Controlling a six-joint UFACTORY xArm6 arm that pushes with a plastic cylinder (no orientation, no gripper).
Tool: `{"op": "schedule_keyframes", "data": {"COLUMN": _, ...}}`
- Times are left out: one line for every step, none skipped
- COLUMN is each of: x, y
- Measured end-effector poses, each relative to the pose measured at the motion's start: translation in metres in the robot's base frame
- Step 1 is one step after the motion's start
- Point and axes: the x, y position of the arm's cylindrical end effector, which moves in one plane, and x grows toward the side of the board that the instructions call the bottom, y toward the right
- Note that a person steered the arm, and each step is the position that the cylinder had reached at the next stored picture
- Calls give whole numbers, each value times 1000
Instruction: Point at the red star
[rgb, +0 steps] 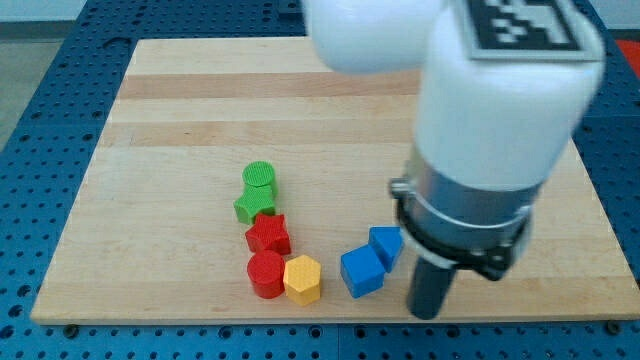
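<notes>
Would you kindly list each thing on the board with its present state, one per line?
red star: flat on the board, touching the green star above it, untouched by my tip.
green star: flat, against the green cylinder.
green cylinder: upright.
red cylinder: upright, touching the yellow hexagon.
yellow hexagon: upright.
two blue blocks: touching each other.
my tip: down near the board's bottom edge, right of the blue blocks.

This looks like a robotics lab bench. A pale wooden board (180, 120) lies on a blue perforated metal table (40, 90), its grid of mounting holes showing all around the board. At one o'clock, the white robot arm (500, 90) carries a black-and-white marker (520, 22), probably for tracking.
</notes>
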Motion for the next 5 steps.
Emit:
{"op": "schedule_keyframes", "data": {"x": -7, "y": 63}}
{"op": "schedule_keyframes", "data": {"x": -51, "y": 111}}
{"op": "schedule_keyframes", "data": {"x": -126, "y": 113}}
{"op": "schedule_keyframes", "data": {"x": -189, "y": 58}}
{"op": "schedule_keyframes", "data": {"x": -197, "y": -38}}
